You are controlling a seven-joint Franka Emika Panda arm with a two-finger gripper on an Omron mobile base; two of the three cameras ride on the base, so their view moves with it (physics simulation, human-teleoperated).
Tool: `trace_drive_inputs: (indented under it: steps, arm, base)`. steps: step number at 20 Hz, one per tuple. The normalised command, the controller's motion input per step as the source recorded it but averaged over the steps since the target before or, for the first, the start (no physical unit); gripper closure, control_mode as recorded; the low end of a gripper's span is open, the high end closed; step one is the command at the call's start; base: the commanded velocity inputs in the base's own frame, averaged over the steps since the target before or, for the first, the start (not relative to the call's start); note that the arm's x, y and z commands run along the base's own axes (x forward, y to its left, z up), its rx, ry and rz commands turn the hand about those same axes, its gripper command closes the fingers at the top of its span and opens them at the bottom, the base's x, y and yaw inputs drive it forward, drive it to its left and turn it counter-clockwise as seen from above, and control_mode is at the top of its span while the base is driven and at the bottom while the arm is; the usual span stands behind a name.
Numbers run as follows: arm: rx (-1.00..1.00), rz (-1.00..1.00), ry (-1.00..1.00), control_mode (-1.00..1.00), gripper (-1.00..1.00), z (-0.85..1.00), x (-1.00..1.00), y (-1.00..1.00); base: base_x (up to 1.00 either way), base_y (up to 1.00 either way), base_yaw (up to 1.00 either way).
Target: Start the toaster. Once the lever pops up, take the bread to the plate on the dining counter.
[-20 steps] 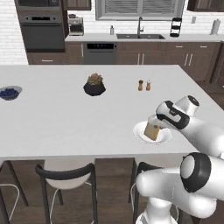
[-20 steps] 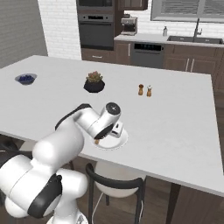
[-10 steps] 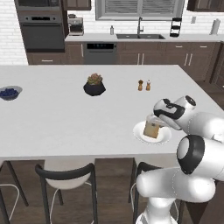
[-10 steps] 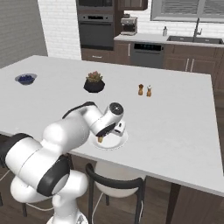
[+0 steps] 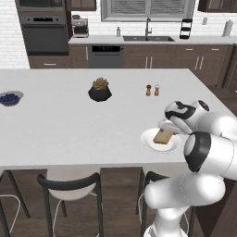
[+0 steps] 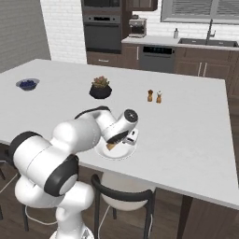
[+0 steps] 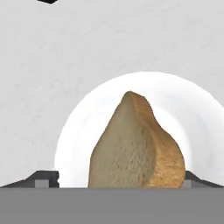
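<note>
Bread on the plate at the bench's near edge, pincer spread wide around it.

The bread (image 7: 135, 144) stands tilted on the plate (image 5: 149, 141), its upper end leaning toward the hand in the hand view; whether it leans on anything cannot be told. The plate sits near the front edge of the bench (image 5: 69, 125), toward its right end in the left base view. Farther back stand a dark potted plant (image 5: 100, 90) and two small shakers (image 5: 152, 90), and a bowl of blue berries (image 5: 9, 97) lies at the far left edge; none crowds the plate. The pincer (image 7: 118, 177) hovers low over the plate, its jaws released and wide apart, one fingertip (image 7: 41, 179) on each side of the slice, gripping nothing.
</note>
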Motion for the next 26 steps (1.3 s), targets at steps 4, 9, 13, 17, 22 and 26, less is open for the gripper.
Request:
trace_drive_inputs:
  steps: [4, 9, 13, 17, 22, 26]
  arm:
    - [-0.01, 0.0, -0.01, -1.0, -1.0, 0.0, -0.09, -0.53]
    - [-0.12, 0.0, -0.02, -1.0, -1.0, 0.15, 0.0, -0.39]
    - [-0.23, 0.0, -0.01, -1.0, -1.0, 0.11, -0.17, 0.0]
    - [-0.32, 0.0, -0.13, -1.0, -1.0, 0.1, -0.54, 0.15]
    - [-0.21, -0.02, -0.01, -1.0, -1.0, 0.5, -0.91, 0.19]
    - [-0.12, -0.22, 0.0, -1.0, -1.0, 0.27, -1.0, 0.0]
  base:
    - [0.0, 0.0, 0.0]
    - [0.0, 0.0, 0.0]
    - [0.0, 0.0, 0.0]
    - [0.0, 0.0, 0.0]
    - [0.0, 0.0, 0.0]
    - [0.0, 0.0, 0.0]
